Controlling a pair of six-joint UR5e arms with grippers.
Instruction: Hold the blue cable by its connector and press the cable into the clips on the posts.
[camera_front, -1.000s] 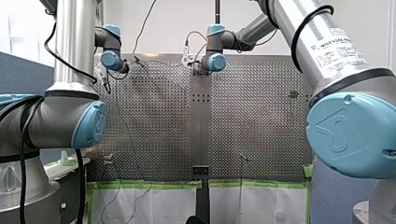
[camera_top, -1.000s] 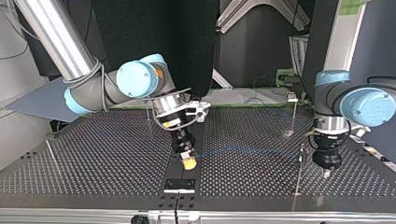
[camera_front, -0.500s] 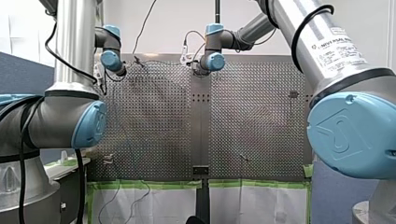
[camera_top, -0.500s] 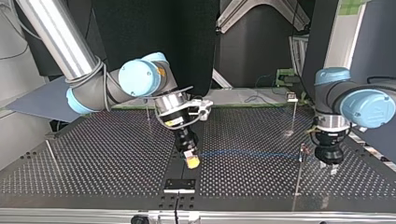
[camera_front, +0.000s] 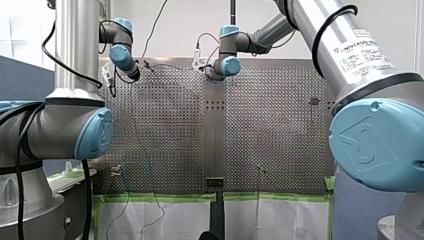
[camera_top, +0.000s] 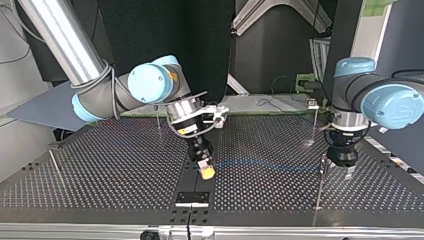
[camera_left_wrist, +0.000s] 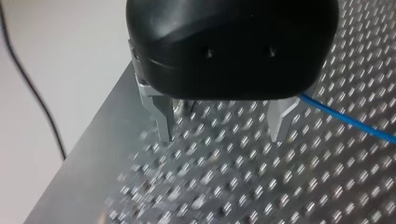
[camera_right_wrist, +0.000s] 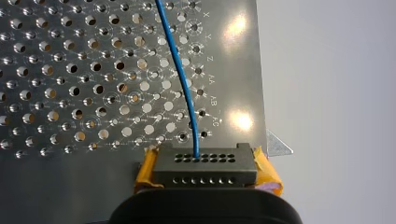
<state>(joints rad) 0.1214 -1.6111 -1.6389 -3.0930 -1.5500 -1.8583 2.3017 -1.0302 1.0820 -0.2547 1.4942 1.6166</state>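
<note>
Right wrist view: right end effector (camera_right_wrist: 207, 171) clamped on the black connector (camera_right_wrist: 205, 161), yellow pads (camera_right_wrist: 145, 171) on both flanks. Blue cable (camera_right_wrist: 180, 70) out of the connector's face, straight ahead over the counter (camera_right_wrist: 70, 70), long axis in line with the end effector's reach.

Left wrist view: left end effector (camera_left_wrist: 224, 125) with metal fingers (camera_left_wrist: 162, 116) spread apart, nothing between them. Cable just outside one finger, not in the gap, angling away across the perforated counter.

Top view: cable low and stretched from the right end effector toward the left one. Reaches about as far as a thin post (camera_top: 319, 192) just beside the left end effector, on its side facing the right one. Can't read the clip or tell whether the cable is seated in it.

Front view: both end effectors near the counter's far edge, too small to read fingers or trace the cable.

Judgement: left arm nearer the post, so likely needs a sidestep onto the cable to press it in, with tension from the right along the cable's axis.
</note>
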